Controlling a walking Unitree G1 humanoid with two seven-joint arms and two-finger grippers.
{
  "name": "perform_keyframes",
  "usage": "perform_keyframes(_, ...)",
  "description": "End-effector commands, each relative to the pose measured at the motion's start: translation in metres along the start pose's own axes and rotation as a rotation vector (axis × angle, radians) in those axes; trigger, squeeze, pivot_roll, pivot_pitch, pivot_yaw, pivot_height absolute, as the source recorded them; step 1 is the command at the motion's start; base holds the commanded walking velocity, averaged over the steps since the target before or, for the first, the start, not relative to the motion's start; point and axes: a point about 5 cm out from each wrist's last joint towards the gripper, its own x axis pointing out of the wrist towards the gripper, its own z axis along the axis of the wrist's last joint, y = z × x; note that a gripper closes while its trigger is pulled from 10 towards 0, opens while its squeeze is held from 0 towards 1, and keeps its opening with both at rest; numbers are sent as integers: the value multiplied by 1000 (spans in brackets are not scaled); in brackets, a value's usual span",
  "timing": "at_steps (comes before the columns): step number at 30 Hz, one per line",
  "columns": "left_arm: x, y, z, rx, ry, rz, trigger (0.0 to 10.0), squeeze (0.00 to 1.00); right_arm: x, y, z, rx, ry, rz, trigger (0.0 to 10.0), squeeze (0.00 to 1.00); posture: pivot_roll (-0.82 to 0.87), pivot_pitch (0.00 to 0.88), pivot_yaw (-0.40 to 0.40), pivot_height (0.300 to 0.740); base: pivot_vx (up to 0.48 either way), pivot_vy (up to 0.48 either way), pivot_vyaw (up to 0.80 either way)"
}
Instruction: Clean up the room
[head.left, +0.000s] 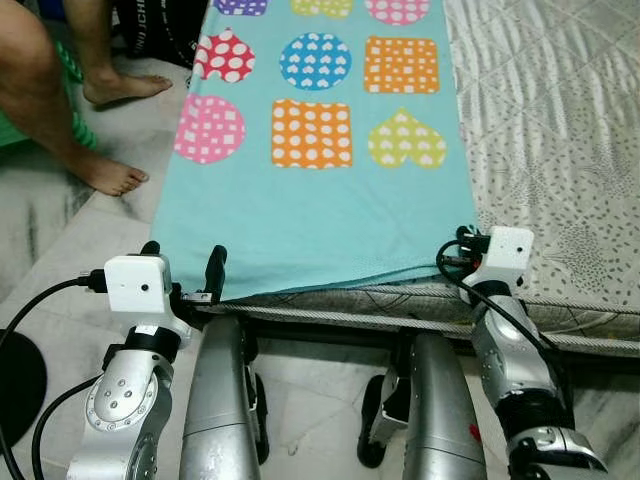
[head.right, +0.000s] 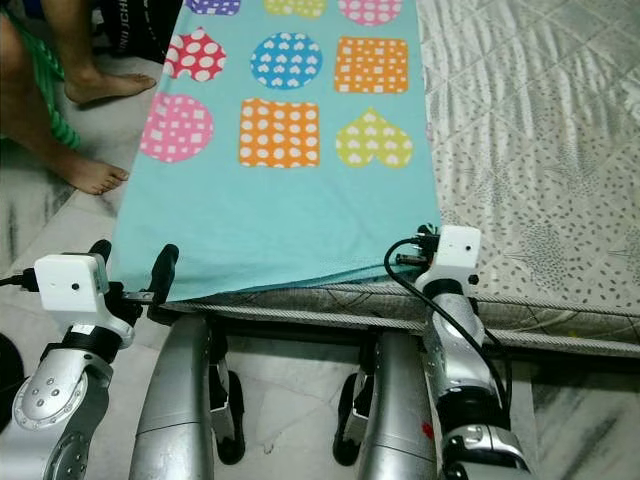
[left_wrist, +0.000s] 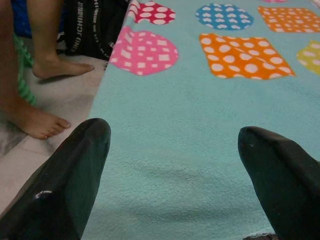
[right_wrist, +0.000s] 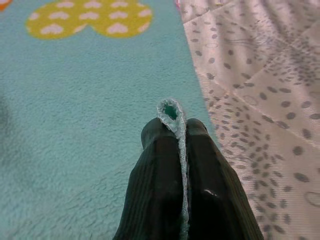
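Right gripper (right_wrist: 175, 132): fingers (right_wrist: 157, 165) pressed together, a small fold of the blanket (head.left: 320, 190) edge pinched between them, at the near right corner of the cloth, just beside the bare mattress (head.left: 560, 130). Right arm reaching forward and up from below, wrist at the bed's near edge.

Left gripper (head.left: 183, 262): fingers (left_wrist: 75, 165) spread wide, holding nothing, hovering at the blanket's near left corner; touching the cloth or not, cannot tell. Left arm bent upward, wrist camera box just in front of the bed edge.

Blanket: turquoise, printed with dotted circles, squares and hearts, lying flat along the left part of the bed, near edge hanging slightly over the mattress side.

A person's bare feet (head.left: 110, 175) on the tiled floor (head.left: 90, 240) left of the bed, beside a black bag (left_wrist: 95, 27).
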Motion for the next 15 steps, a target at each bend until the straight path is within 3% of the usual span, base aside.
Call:
perform_keyframes(1, -3, 3, -7, 3, 29, 3, 10000, 0, -9, -8, -7, -13, 32, -13, 0, 0, 232, 339, 15, 549, 0, 0, 0)
perform_keyframes(8, 1, 0, -7, -4, 24, -19, 10000, 0, -33, -22, -14, -48, 65, -29, 0, 0, 210, 333, 27, 549, 0, 0, 0)
perform_keyframes(14, 3, -1, -8, -6, 24, -28, 10000, 0, -43, -26, -15, -61, 88, -36, 0, 0, 197, 328, 28, 549, 0, 0, 0)
perform_keyframes(15, 4, -1, -8, -7, 23, -31, 10000, 0, -45, -26, -15, -66, 97, -38, 941, 0, 195, 327, 27, 549, 0, 0, 0)
